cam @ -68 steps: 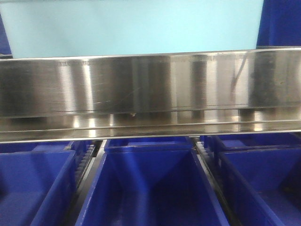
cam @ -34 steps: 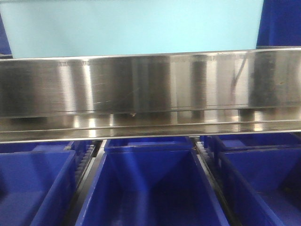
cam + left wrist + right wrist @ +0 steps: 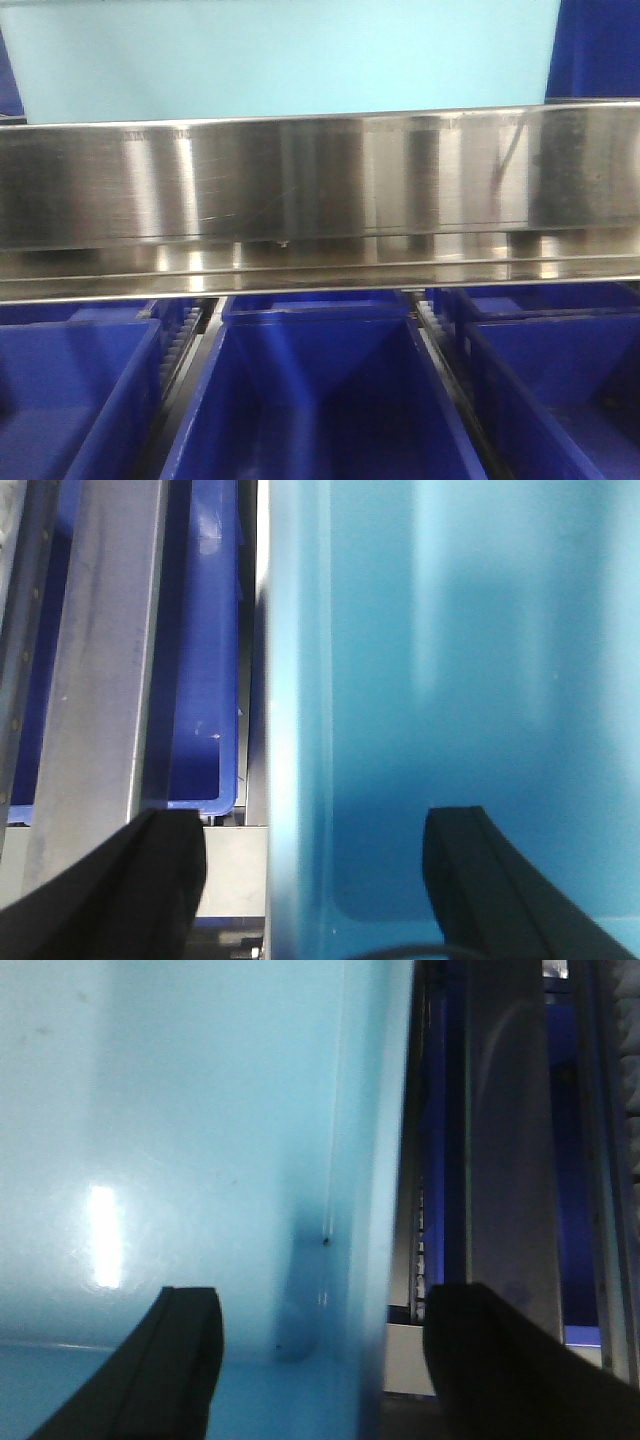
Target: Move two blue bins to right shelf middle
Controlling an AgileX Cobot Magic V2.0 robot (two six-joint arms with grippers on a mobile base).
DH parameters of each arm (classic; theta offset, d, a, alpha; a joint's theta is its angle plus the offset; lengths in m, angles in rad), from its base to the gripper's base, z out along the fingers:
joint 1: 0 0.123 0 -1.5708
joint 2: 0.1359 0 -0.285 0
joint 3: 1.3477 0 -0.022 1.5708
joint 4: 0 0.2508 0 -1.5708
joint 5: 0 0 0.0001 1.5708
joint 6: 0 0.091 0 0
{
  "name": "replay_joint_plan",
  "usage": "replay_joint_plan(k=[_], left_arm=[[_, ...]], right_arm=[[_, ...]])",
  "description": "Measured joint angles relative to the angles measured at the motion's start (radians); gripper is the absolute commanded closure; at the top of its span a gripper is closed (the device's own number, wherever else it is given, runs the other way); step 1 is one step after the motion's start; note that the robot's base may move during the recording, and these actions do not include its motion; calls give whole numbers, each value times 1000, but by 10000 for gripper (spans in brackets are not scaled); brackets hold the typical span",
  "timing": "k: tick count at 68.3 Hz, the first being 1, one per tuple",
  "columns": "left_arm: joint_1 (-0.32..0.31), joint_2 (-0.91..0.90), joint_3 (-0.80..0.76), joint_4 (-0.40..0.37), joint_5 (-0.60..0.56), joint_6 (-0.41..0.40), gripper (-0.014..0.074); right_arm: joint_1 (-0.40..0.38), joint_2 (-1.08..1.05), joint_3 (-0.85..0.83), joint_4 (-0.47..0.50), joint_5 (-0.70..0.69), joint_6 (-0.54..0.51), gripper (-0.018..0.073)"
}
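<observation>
Left wrist view: left pincer (image 3: 315, 825) spread, fingers astride side wall of pale blue bin (image 3: 470, 660), bin empty; right wrist view: right pincer (image 3: 325, 1300) spread astride its other side wall; front view shows dark blue bins (image 3: 312, 400) below, empty; steel shelf rail (image 3: 320, 180) above them hides pale bin's lower part.

Close front view of shelf rail (image 3: 320, 180); wrist views sharing light-blue bin (image 3: 450, 680).

Dark blue bins (image 3: 318, 400) line up beneath the steel shelf (image 3: 320, 190).
</observation>
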Motion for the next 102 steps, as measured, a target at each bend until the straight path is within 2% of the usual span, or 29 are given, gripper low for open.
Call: replay_joint_plan(k=[20, 43, 49, 54, 59, 67, 71, 102], left_arm=[[0, 0, 0, 0, 0, 0, 225], [0, 0, 0, 0, 0, 0, 231], [0, 0, 0, 0, 0, 0, 287], [0, 0, 0, 0, 0, 0, 393], [0, 0, 0, 0, 0, 0, 514], [0, 0, 0, 8, 5, 0, 708], [0, 0, 0, 2, 5, 0, 708], [0, 0, 0, 4, 5, 0, 707]], right_arm=[[0, 7, 1, 0, 0, 0, 316], [0, 7, 1, 0, 0, 2, 315], [0, 7, 1, 0, 0, 2, 315], [0, 7, 1, 0, 0, 2, 336], [0, 8, 1, 0, 0, 2, 418], [0, 12, 1, -6, 8, 2, 631], [-2, 12, 1, -11, 10, 5, 727], [-2, 14, 1, -13, 10, 5, 724]])
